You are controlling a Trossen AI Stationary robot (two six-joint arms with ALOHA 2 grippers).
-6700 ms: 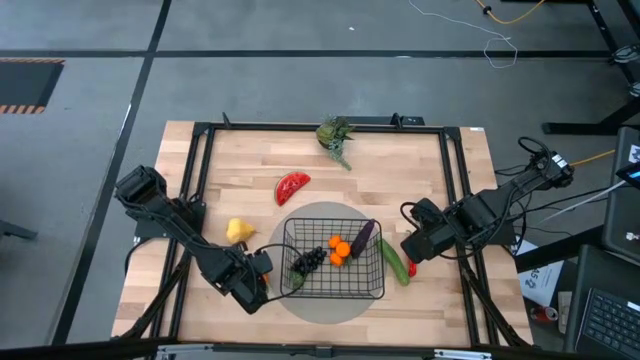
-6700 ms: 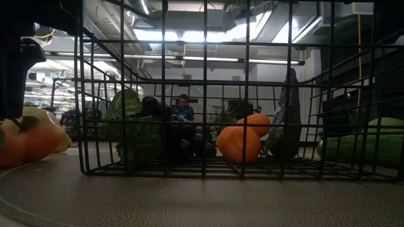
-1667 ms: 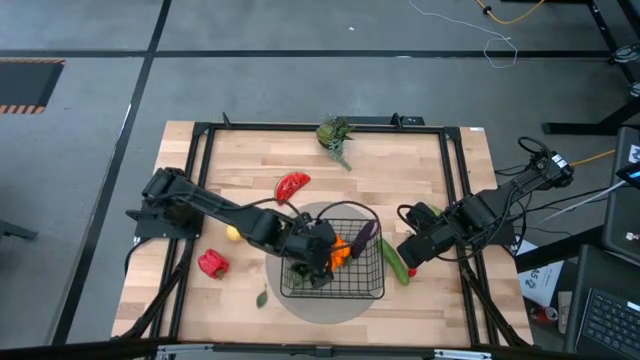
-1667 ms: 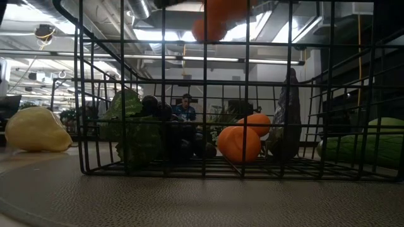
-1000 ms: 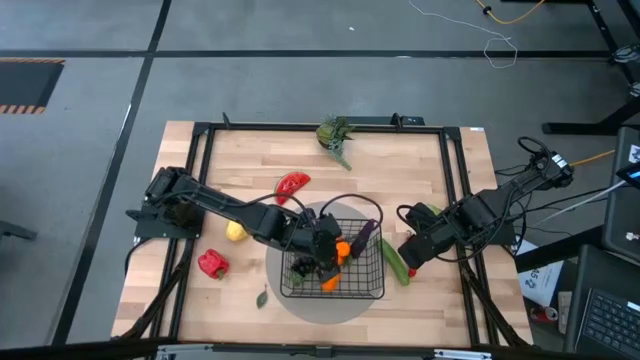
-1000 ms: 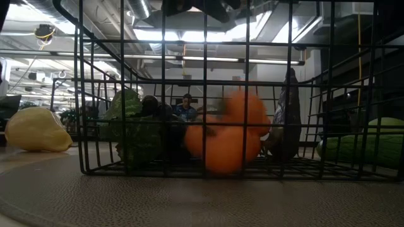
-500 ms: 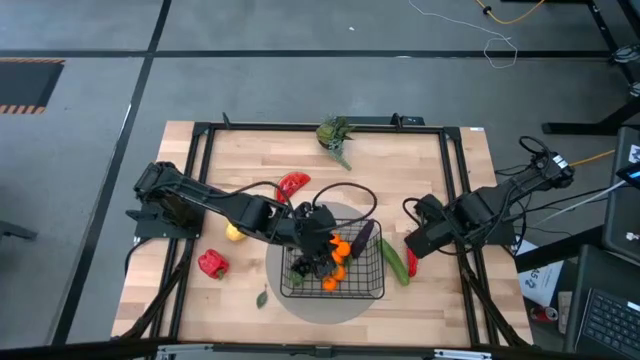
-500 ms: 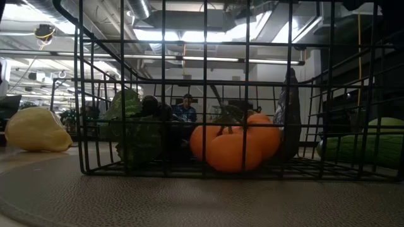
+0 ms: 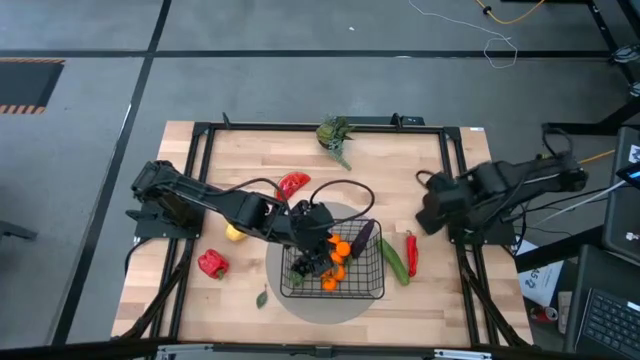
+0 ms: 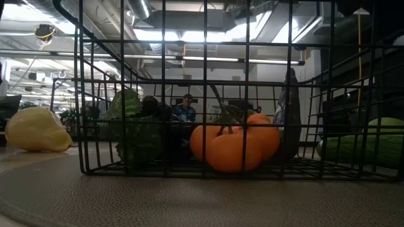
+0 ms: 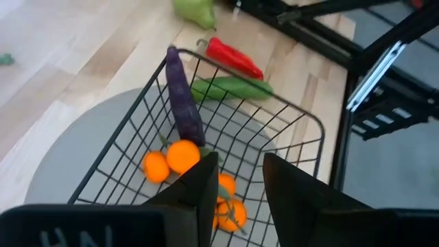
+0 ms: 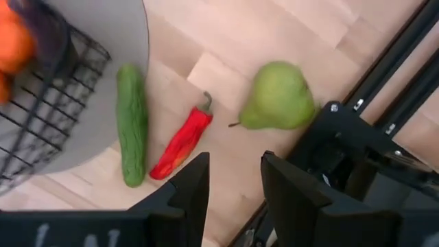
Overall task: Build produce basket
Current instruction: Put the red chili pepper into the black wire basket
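Wood-slat table (image 9: 400,160) w/ black frame. Lying on it: grey round mat (image 9: 300,305), red pepper (image 9: 211,263), yellow fruit (image 9: 235,233), watermelon slice (image 9: 292,184), leafy greens (image 9: 335,135), red chili (image 9: 411,252), green pear (image 12: 278,96), small leaf (image 9: 261,297).

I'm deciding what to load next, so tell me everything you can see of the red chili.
The red chili is a slim, glossy, plastic-looking toy, tapering from a short brownish stem to a point. It lies flat on the wooden table, outside the basket, between the green cucumber and green pear, touching neither.
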